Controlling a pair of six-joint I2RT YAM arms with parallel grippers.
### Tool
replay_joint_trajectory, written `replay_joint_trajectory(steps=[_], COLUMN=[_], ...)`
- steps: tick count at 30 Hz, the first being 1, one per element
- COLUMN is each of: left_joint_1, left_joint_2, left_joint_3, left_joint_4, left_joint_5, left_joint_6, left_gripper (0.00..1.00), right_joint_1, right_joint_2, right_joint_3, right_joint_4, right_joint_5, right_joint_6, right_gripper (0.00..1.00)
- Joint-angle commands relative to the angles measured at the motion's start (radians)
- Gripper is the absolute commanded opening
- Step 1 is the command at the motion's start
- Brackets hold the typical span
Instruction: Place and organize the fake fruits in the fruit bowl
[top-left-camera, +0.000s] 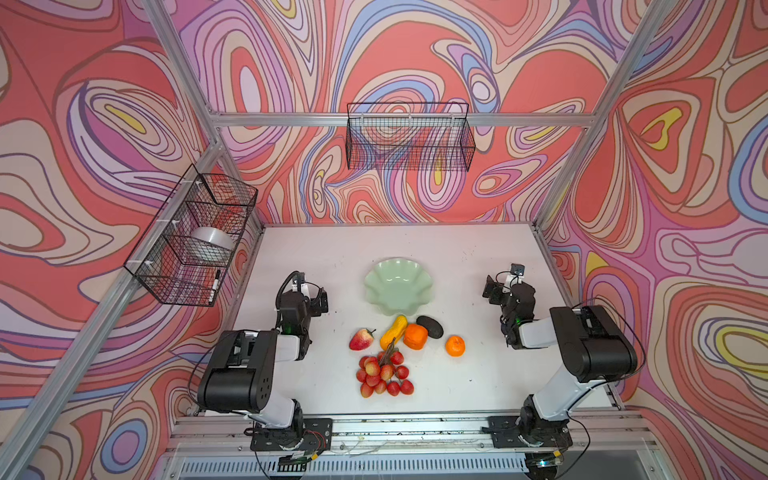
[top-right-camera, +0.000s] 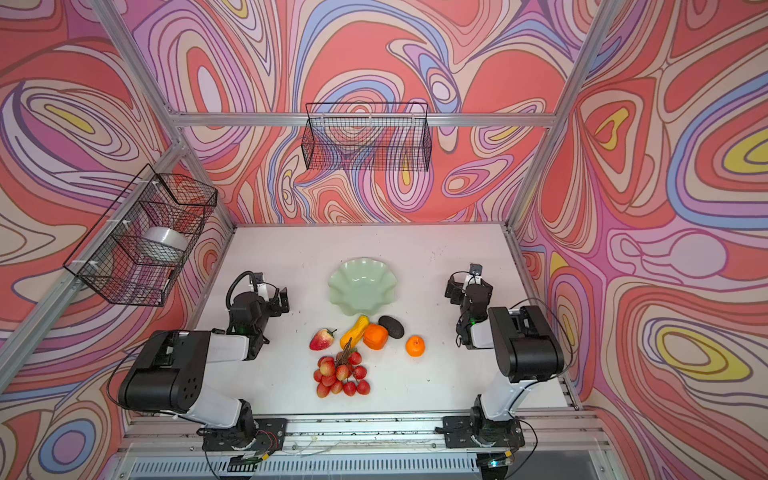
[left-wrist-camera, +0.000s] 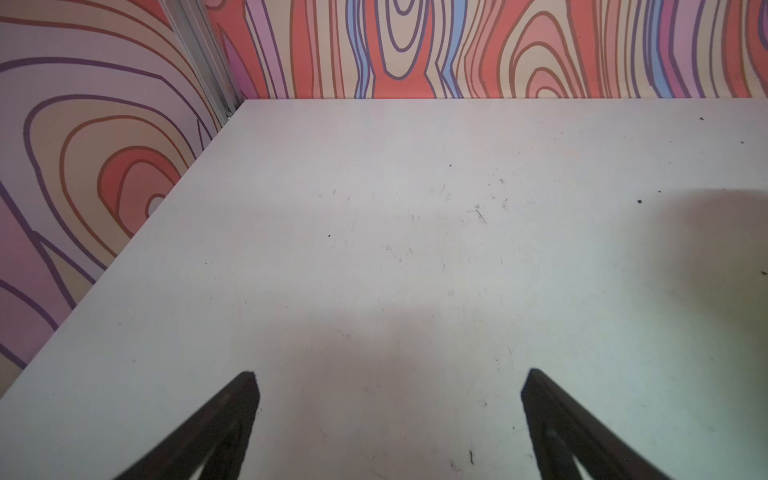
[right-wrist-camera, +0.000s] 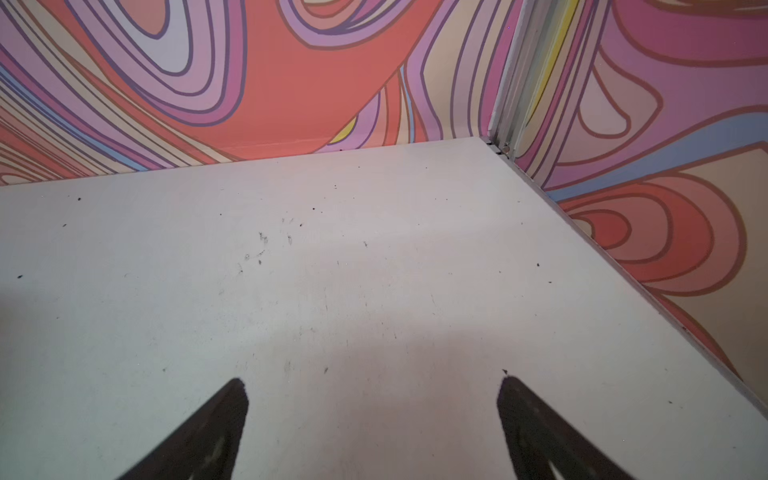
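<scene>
Top views: fruit bowl (top-left-camera: 399, 262) is sitting empty mid-desk (top-left-camera: 465, 253); fake fruits (top-left-camera: 415, 336) are lying just beside it. The left gripper (top-left-camera: 322, 300) and right gripper (top-left-camera: 491, 291) are flanking them, likely keeping the approaches free.
Left wrist: left gripper (left-wrist-camera: 390, 386) is gaping wide, holding nothing.
Right wrist: right gripper (right-wrist-camera: 374, 390) is gaping too, empty.

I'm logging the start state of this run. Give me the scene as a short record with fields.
on table: orange, blocky orange, yellow fruit, avocado, red-yellow fruit, berry cluster
bowl: green, empty, just beyond the yellow fruit
in bowl: nothing yet
left gripper: open, empty, over bare table
right gripper: open, empty, over bare table
</scene>
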Motion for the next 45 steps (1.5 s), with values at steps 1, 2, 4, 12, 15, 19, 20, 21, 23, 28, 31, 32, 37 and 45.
replay_joint_trajectory(steps=[1, 2, 4, 12, 15, 19, 20, 21, 23, 28, 31, 32, 37, 45], left_joint_1=[0.000, 0.000, 0.001, 0.000, 0.001, 0.001, 0.000, 0.000, 0.000, -0.013, -0.013, -0.013, -0.030, -0.032], left_joint_2=[0.006, 0.007, 0.008, 0.007, 0.007, 0.006, 0.007, 0.007, 0.006, 0.007, 0.006, 0.005, -0.228, -0.629], left_joint_3=[0.013, 0.013, 0.018, 0.020, 0.022, 0.019, 0.021, 0.018, 0.019, 0.016, 0.016, 0.014, 0.105, 0.362], left_joint_4=[0.001, 0.003, -0.004, -0.012, -0.013, -0.009, -0.009, -0.009, -0.007, -0.001, -0.001, 0.000, -0.345, -1.033], left_joint_5=[-0.002, -0.003, 0.001, 0.013, 0.014, 0.015, 0.014, 0.014, 0.014, -0.011, -0.011, -0.010, -0.068, -0.038], left_joint_6=[0.000, 0.001, 0.003, 0.010, 0.009, 0.009, 0.010, 0.009, 0.010, 0.016, 0.016, 0.017, -0.009, -0.255], left_gripper=[1.00, 1.00, 1.00, 1.00, 1.00, 1.00, 1.00, 1.00, 1.00, 0.99, 0.99, 0.99, 0.99, 1.00], right_joint_1=[0.003, 0.003, 0.003, 0.003, 0.003, 0.003, 0.003, 0.002, 0.003, 0.003, 0.003, 0.003, 0.016, 0.019], right_joint_2=[0.001, 0.000, 0.001, 0.001, 0.000, -0.001, -0.001, -0.001, -0.001, -0.014, -0.029, -0.036, -0.256, -0.370], right_joint_3=[0.013, 0.012, 0.012, 0.014, 0.013, 0.013, 0.011, 0.011, 0.010, 0.002, -0.009, -0.009, 0.118, 0.528], right_joint_4=[0.002, 0.000, 0.000, -0.002, 0.000, 0.002, 0.002, 0.003, 0.006, 0.009, 0.017, 0.013, -0.416, -1.189], right_joint_5=[-0.001, -0.001, -0.001, -0.001, -0.001, -0.003, -0.002, 0.000, 0.002, 0.029, 0.036, 0.048, 0.120, -0.147], right_joint_6=[-0.004, -0.004, -0.004, -0.004, -0.004, -0.004, -0.004, -0.004, -0.004, 0.008, 0.010, 0.011, 0.093, 0.338], right_gripper=[0.98, 0.99, 0.98, 0.98, 0.98, 0.98, 0.98, 0.98, 0.98, 0.98, 0.98, 0.98, 0.98, 0.92])
